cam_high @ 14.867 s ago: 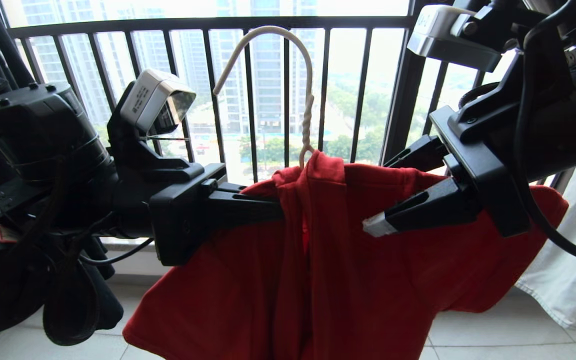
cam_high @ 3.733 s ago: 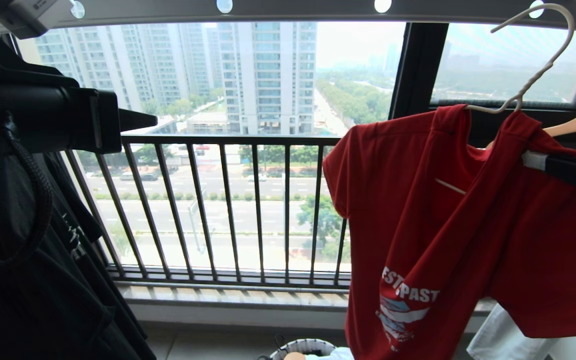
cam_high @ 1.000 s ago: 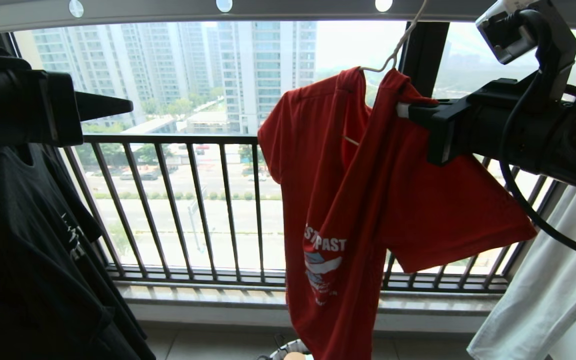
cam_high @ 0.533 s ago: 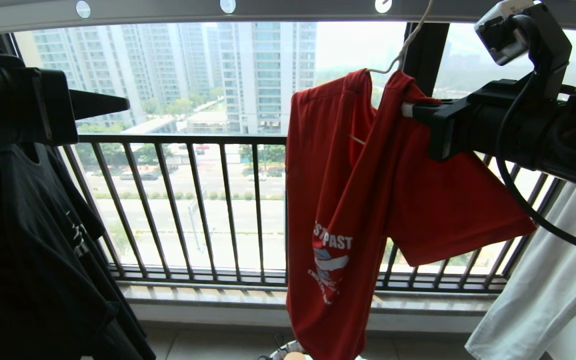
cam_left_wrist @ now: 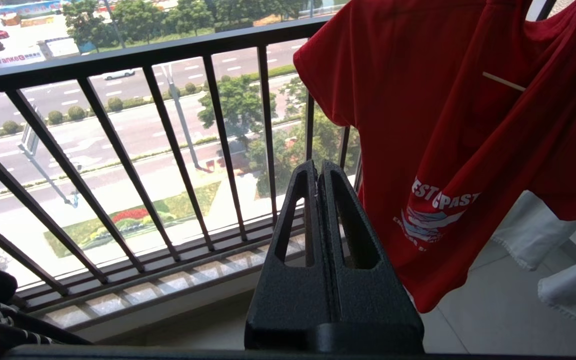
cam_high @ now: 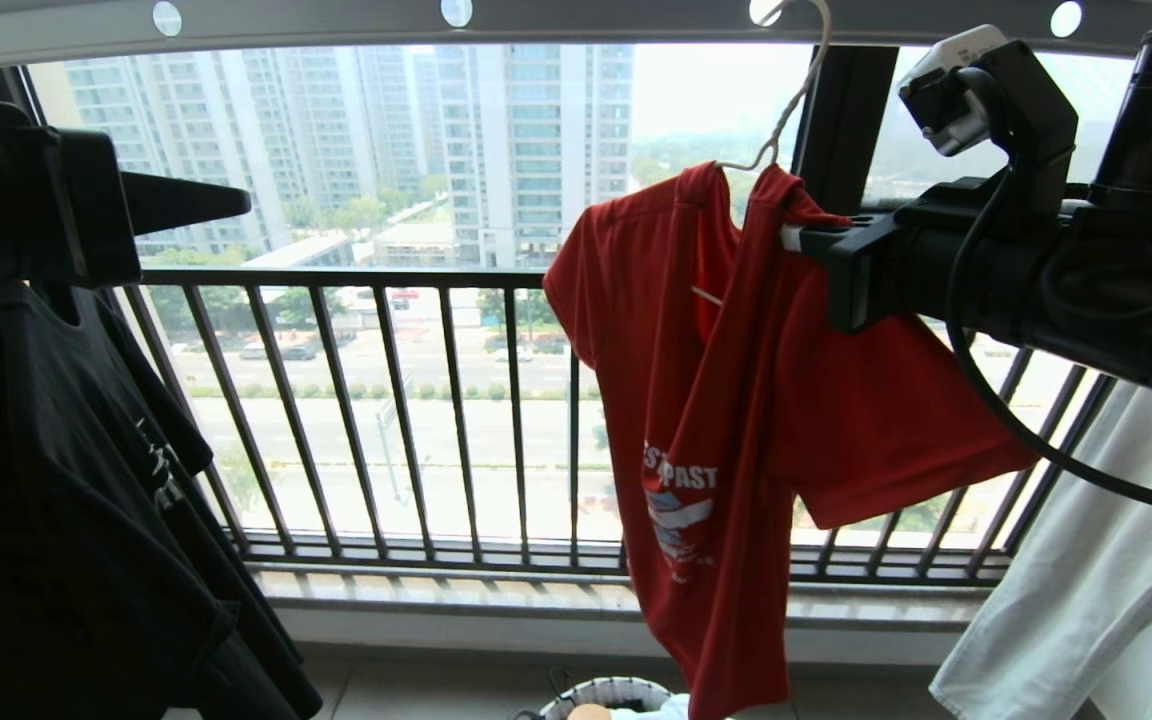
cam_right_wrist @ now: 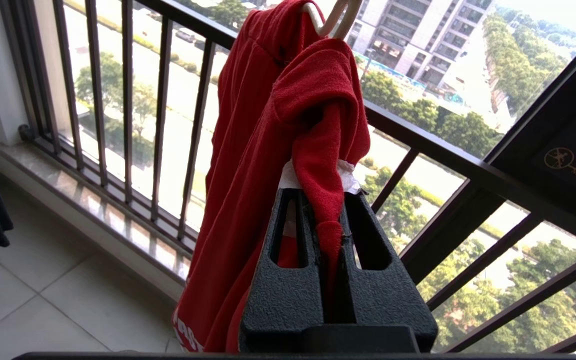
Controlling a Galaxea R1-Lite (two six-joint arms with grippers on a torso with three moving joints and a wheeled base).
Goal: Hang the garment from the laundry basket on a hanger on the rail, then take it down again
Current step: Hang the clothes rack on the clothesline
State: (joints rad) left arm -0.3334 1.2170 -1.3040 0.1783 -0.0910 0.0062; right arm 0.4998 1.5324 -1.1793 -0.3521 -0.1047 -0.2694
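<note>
Right tool (cam_right_wrist: 320, 215): clenched on a fold of the garment (cam_high: 736, 400) at its right shoulder, with white tape on its fingertips; it reaches in from the right, high in the scene.
Left tool (cam_left_wrist: 318, 175): clamped together with nothing between its tips, parked high at the left, well apart from the garment.
Garment position: draped on the hanger (cam_high: 786, 110), skewed, its left side hanging lower with the white lettering turned toward the robot.
Hanger state: the twisted neck rises from the collar and the hook curves up against the rail (cam_high: 576, 18), beside one of the round white discs. Whether the hook is fully seated over the rail cannot be told.
Step in hand (judgement): seating the hook on the rail.
Procedure: lift until the hook clears the rail, then lower straight. Release only when the hook carries the weight.
Caution: the grip is on cloth, not wire, so a sideways pull may drag the garment off the hanger.
Laundry basket (cam_high: 601, 692): on the floor, below the garment.
Far field: window railing (cam_high: 386, 410) with buildings beyond; black shirt (cam_high: 66, 520) at the left, pale cloth (cam_high: 1086, 600) at the right.
</note>
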